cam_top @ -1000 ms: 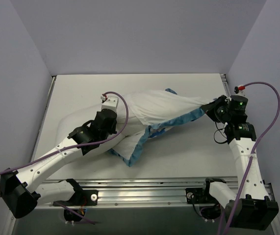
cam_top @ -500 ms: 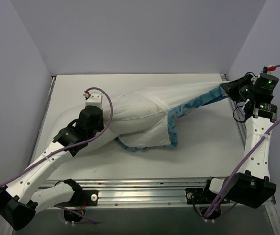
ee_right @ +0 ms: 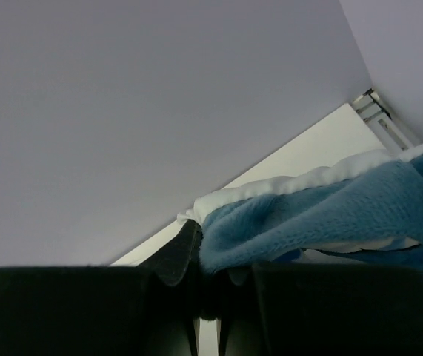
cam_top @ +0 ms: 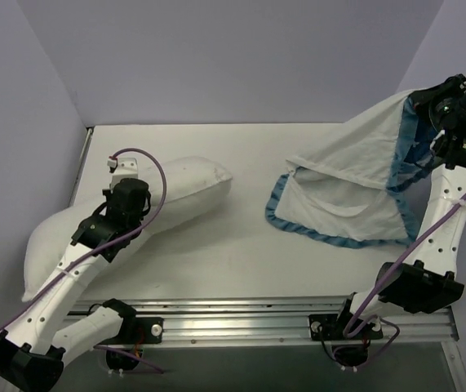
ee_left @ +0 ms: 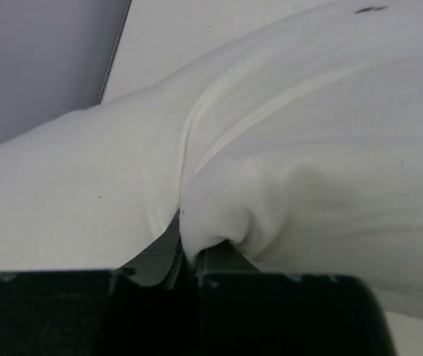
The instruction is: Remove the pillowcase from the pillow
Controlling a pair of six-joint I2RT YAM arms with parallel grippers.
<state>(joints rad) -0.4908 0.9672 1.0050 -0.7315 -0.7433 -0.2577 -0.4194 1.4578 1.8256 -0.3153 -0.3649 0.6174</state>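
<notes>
The plain white pillow [cam_top: 175, 192] lies on the left half of the table, fully out of the cover. My left gripper [cam_top: 121, 214] is shut on a pinch of the pillow [ee_left: 270, 148], its own fingertips [ee_left: 190, 256] closed tight on the fabric. The pillowcase [cam_top: 355, 184], white side showing with teal ruffled edging, hangs apart from the pillow at the right. My right gripper [cam_top: 428, 102] is raised high at the far right and is shut on its teal edge [ee_right: 322, 215], the jaws [ee_right: 207, 259] closed on it. The houndstooth face is hidden.
The white table [cam_top: 241, 245] has a metal rail [cam_top: 241, 314] along its near edge. Lilac walls [cam_top: 216, 57] close in the back and both sides. The right arm stands close to the right wall.
My right gripper rose up and right, pulling the pillowcase wholly off the pillow. My left gripper drew the pillow leftward. The two are now separated by a gap of bare table.
</notes>
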